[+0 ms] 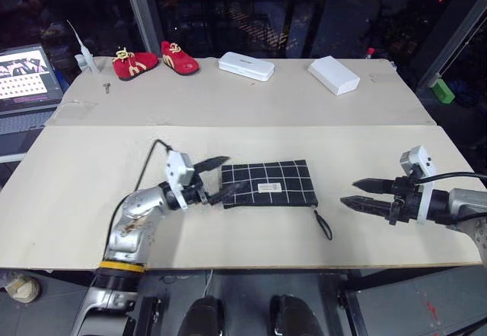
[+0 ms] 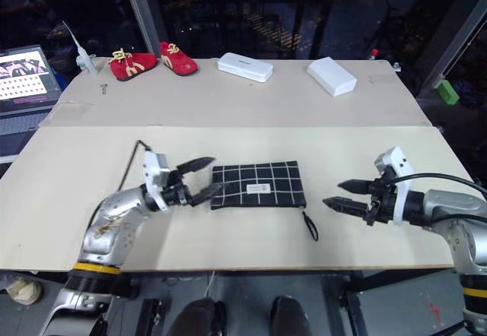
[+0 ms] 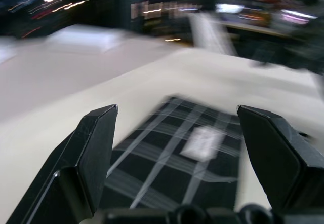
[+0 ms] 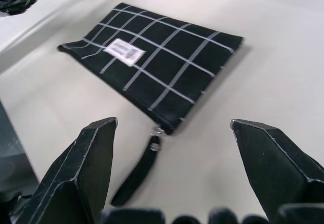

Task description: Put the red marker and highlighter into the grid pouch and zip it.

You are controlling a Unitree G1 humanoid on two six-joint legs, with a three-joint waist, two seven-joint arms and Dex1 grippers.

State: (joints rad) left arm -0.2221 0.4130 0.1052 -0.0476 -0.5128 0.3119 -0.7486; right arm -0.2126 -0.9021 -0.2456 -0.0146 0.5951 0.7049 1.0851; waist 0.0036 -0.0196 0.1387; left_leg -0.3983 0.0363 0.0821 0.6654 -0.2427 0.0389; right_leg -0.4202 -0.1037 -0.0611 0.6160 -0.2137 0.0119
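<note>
Two claws are partly open, gripping nothing: left claw right at the grid pouch, right claw well apart. Pouch is lying flat mid-worktop, strap trailing; its white label isn't readable.

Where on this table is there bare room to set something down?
Bare board lies between the grid pouch and the right gripper, and across the middle between the pouch and the far row. That far row is crowded: red shoes, two white cases. The left gripper is partly open at the pouch's end.
</note>
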